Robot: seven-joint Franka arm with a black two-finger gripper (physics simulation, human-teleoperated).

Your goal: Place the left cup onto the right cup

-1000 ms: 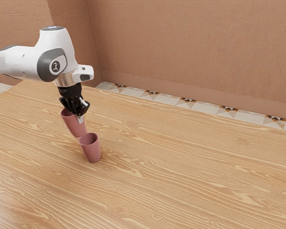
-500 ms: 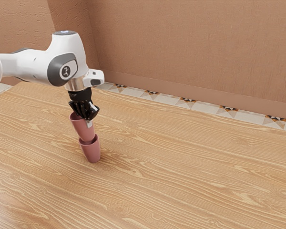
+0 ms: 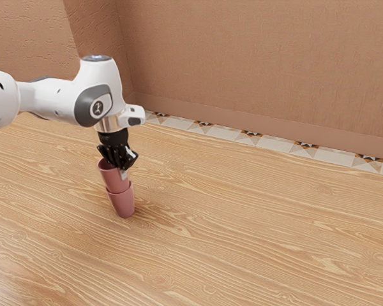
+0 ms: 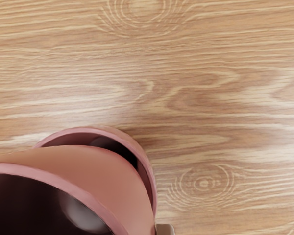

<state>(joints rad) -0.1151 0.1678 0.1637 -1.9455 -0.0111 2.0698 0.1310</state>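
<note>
Left cup point(image 3: 112, 176): held above the table, tilted, with its base dipped into the mouth of the cup below; from the hand's camera its wall point(image 4: 73, 166) sits partly over the lower rim, a little off centre.
Right cup point(image 3: 122, 203): upright on the wood, directly under the carried one, its rim point(image 4: 112, 133) peeking out as an arc beyond it.
Gripper point(image 3: 118, 159): black fingers clamped on the left cup's upper rim, hand pointing down.
Step in hand: the stacking itself, as I read it, already under way.
Next move: probably to straighten the cup and ease it down until it seats, and only then let go. Released at this lean, it could tip out or knock the lower cup over.
Table point(image 3: 255, 217): pale grained wood.
Beyond: a tiled strip point(image 3: 242, 135) below the brown wall point(image 3: 255, 57).
</note>
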